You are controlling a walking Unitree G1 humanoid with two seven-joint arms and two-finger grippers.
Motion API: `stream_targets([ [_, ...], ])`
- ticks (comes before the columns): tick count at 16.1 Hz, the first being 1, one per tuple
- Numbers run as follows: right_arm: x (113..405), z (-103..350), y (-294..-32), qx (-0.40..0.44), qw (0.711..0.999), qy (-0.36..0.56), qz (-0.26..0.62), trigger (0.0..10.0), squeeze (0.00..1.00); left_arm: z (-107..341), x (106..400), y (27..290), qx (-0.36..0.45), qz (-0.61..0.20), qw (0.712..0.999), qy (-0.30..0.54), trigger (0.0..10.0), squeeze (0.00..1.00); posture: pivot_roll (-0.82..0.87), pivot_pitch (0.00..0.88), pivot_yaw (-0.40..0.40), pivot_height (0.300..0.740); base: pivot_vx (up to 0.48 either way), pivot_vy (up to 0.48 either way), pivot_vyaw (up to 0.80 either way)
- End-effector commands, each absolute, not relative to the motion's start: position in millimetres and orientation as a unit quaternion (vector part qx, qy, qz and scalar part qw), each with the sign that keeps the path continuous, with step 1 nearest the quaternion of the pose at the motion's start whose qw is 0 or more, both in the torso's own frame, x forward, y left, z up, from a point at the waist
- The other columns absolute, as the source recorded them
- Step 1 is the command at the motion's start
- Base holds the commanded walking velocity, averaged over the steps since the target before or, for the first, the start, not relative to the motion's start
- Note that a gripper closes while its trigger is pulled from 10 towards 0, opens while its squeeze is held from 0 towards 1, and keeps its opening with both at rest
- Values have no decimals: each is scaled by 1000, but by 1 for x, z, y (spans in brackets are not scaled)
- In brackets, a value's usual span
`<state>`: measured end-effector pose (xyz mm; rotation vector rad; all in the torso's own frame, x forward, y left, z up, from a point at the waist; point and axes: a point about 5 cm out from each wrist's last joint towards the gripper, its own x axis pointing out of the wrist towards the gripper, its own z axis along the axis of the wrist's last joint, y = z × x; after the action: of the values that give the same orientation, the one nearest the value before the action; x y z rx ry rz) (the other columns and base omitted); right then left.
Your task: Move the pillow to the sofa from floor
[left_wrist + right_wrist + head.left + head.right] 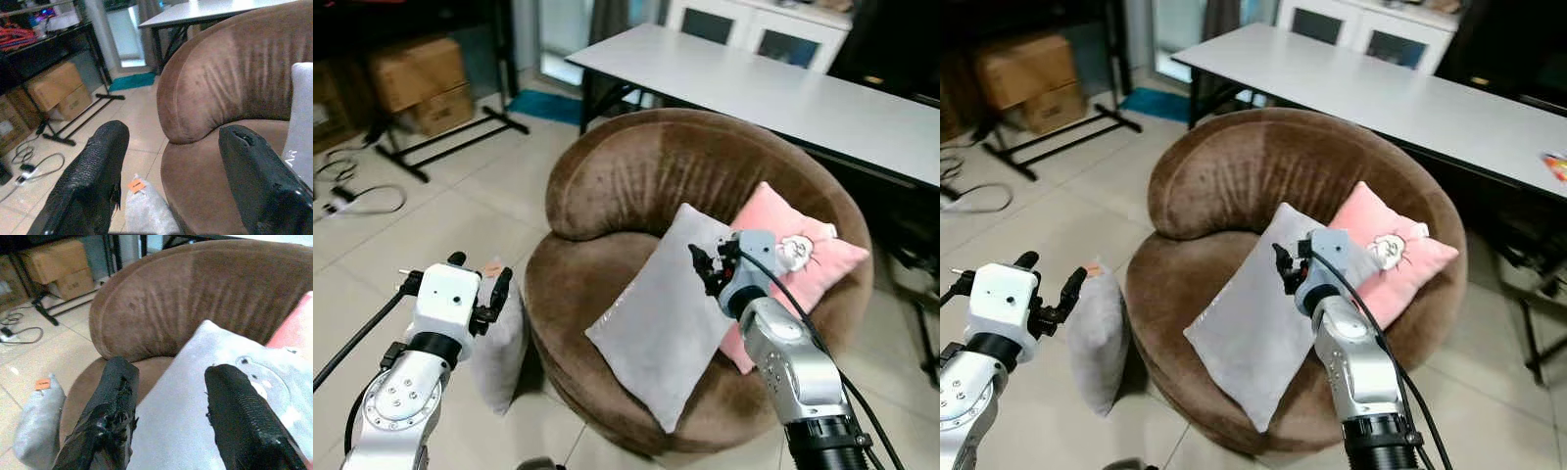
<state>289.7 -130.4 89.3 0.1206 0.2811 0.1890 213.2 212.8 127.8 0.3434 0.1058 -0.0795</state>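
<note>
Grey fabric pillow with an orange tag stands on edge on the pale tiled floor at lower left of the frame, touching the side of the round brown velvet sofa. High above and well short of it hovers the left pincer, its 2 black fingers apart and holding nothing. At centre, the right pincer, also spread, hangs over a second grey pillow lying on the seat beside a pink cartoon-face cushion.
</note>
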Motion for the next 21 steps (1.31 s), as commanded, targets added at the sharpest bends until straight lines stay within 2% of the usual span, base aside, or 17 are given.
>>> stream_targets([
  [1,289,90,-134,49,985,142,86,10000,0,127,215,210,176,-42,982,52,10000,0,1,0,-104,740,0,337,0],
  [8,281,84,-125,69,980,167,89,10000,0,125,215,213,188,-49,979,55,10000,0,12,0,-81,740,0,348,0],
  [13,268,77,-109,86,971,193,110,10000,0,129,214,224,199,-58,976,63,10000,0,37,0,-4,740,0,361,0],
  [18,265,79,-107,88,973,191,98,10000,0,133,217,228,196,-59,977,60,10000,0,32,0,43,740,0,363,0],
  [21,265,82,-111,77,975,184,95,10000,0,134,219,225,186,-60,979,57,10000,0,20,0,40,740,0,360,0],
])
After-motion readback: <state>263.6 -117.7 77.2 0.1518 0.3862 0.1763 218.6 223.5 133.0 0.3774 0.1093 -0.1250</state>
